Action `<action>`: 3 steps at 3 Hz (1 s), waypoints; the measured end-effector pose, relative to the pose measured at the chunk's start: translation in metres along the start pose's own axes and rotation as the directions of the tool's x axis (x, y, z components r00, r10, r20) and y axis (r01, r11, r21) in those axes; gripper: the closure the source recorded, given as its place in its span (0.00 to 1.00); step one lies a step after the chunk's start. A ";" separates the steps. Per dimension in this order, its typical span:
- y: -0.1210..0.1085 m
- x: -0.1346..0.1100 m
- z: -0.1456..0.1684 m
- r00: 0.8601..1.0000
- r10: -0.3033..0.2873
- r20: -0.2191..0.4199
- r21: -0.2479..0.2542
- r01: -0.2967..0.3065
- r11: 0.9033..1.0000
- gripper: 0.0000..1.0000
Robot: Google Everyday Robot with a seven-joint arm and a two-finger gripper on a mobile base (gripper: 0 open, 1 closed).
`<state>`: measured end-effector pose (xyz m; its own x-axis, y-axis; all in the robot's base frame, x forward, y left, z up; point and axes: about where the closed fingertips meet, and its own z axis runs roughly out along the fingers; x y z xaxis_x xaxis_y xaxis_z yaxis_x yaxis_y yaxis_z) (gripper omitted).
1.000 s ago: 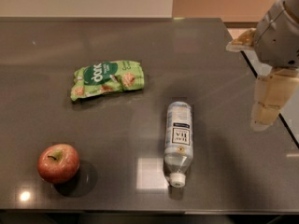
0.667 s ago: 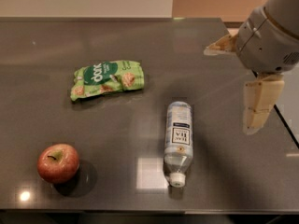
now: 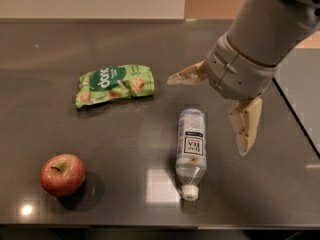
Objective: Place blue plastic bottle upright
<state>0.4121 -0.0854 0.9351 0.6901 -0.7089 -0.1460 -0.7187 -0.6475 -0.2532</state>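
Note:
The blue plastic bottle lies on its side on the dark table, white cap toward the front edge, label facing up. My gripper hangs above and just right of the bottle's base end. It is open and empty: one finger points left behind the bottle, the other finger points down to the bottle's right. Neither touches the bottle.
A green snack bag lies at the left centre. A red apple sits at the front left. The table's right edge runs close to my arm, and its front edge is just past the bottle cap.
My arm and gripper have moved left from the table's right edge toward the bottle. The bottle, bag and apple have not moved.

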 end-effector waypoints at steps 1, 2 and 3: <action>-0.004 -0.014 0.022 0.982 -0.191 0.001 -0.060 0.191 0.980 0.00; 0.000 -0.019 0.042 0.936 -0.352 0.001 -0.122 0.350 0.929 0.00; 0.008 -0.019 0.058 0.893 -0.449 0.003 -0.155 0.444 0.882 0.00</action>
<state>0.3982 -0.0607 0.8805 0.9398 -0.3412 -0.0200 -0.3406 -0.9298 -0.1397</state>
